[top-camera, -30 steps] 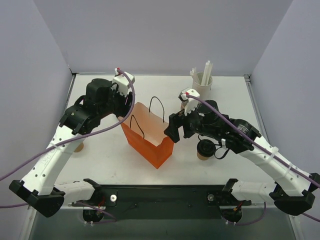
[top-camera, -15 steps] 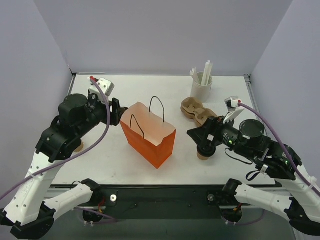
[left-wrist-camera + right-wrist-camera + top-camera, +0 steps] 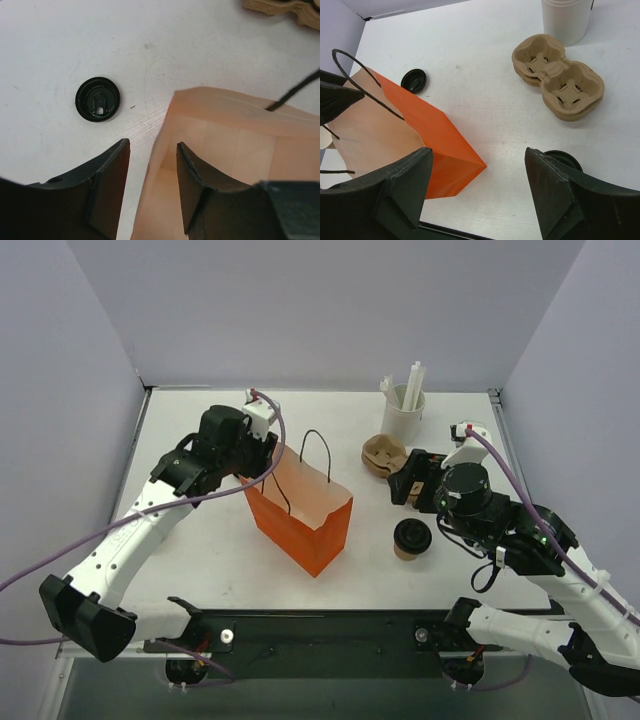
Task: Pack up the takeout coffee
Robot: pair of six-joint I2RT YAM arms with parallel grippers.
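Bag-opening stage here: the left gripper (image 3: 153, 145) is down at the far-left end of the orange bag (image 3: 303, 512). Its fingers are about half spread and straddle the paper rim, one outside and one inside the mouth, with a gap showing, so nothing is pinched yet. The takeout coffee (image 3: 411, 538) stands upright, lid on, on the surface (image 3: 225, 565) just right of the bag and well outside it, so packing proper hasn't begun. Above it and slightly beyond hovers the right gripper (image 3: 479, 155), fingers spread wide and empty; the wrist view catches the lid's edge just beside one finger. A pulp cup carrier (image 3: 559, 82) lies farther back and a loose black lid (image 3: 98, 99) beyond the bag, neither in play. My read: the left needs to pinch that rim and hold the mouth open. The right then needs to come back and down around the cup below the lid, squeeze gently because paper crushes, lift clear of the rim and lower it in upright.
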